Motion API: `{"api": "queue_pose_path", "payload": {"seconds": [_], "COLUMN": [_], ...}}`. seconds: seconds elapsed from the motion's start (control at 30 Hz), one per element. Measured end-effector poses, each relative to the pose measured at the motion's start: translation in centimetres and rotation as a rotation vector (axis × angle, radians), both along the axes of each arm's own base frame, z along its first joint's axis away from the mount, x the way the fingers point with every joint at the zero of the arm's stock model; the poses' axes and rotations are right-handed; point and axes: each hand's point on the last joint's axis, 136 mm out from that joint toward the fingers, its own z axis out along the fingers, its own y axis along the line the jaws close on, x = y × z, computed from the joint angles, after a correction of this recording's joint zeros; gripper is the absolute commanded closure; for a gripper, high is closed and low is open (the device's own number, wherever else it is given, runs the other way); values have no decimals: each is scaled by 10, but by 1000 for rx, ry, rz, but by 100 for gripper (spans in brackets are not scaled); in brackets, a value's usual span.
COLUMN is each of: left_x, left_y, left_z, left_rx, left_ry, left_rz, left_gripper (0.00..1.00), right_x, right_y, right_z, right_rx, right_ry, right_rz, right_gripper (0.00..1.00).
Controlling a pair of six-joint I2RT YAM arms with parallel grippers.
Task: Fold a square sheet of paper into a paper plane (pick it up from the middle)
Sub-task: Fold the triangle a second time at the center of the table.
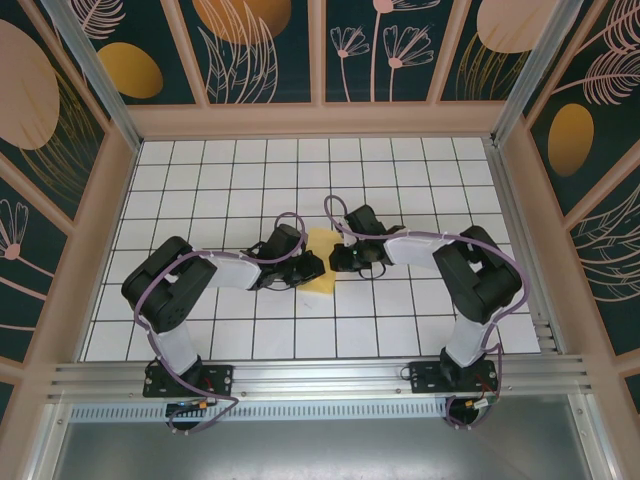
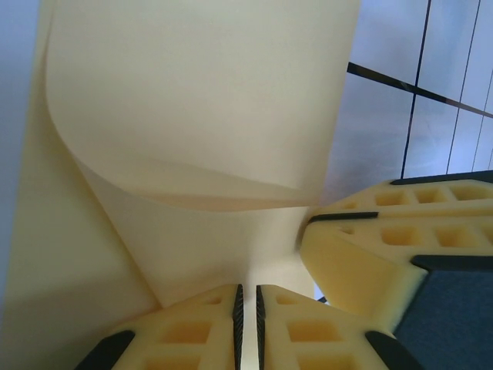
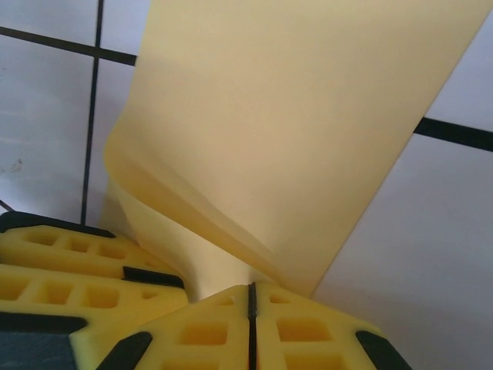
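Table [image 1: 200,330]: left pincer [image 2: 248,304] slightly open, right pincer [image 3: 251,304] clamps paper [image 3: 308,116].

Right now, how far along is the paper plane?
Early on. Done: the square sheet of paper curls over on itself in a loose bend. In hand: the left claw is slightly open and the right claw is pinched shut on it. Left: pressing a sharp crease, then all the folds that make a pointed dart.

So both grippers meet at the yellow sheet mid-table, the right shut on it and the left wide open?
Not wide open: the left wrist view shows the left gripper only slightly open at the square sheet of paper. The rest holds.
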Motion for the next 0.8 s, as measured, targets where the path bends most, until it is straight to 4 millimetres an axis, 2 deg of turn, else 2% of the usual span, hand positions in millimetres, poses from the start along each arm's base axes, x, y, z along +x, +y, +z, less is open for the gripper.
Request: {"api": "queue_pose_path", "payload": {"seconds": [0.33,0.57,0.8], "left_x": [0,7,15], "left_y": [0,-3,1], "left_z": [3,20,11], "left_rx": [-6,-40,4], "left_ry": [-7,-57,-64], "left_rz": [0,10,46], "left_gripper": [79,79,79], "right_x": [0,1,1], "right_y": [0,0,0], "right_z": [-5,-6,-6], "right_rx": [-7,-10,-9], "right_ry": [7,6,2], "right_rz": [-1,2,5], "right_gripper": [92,93,93]}}
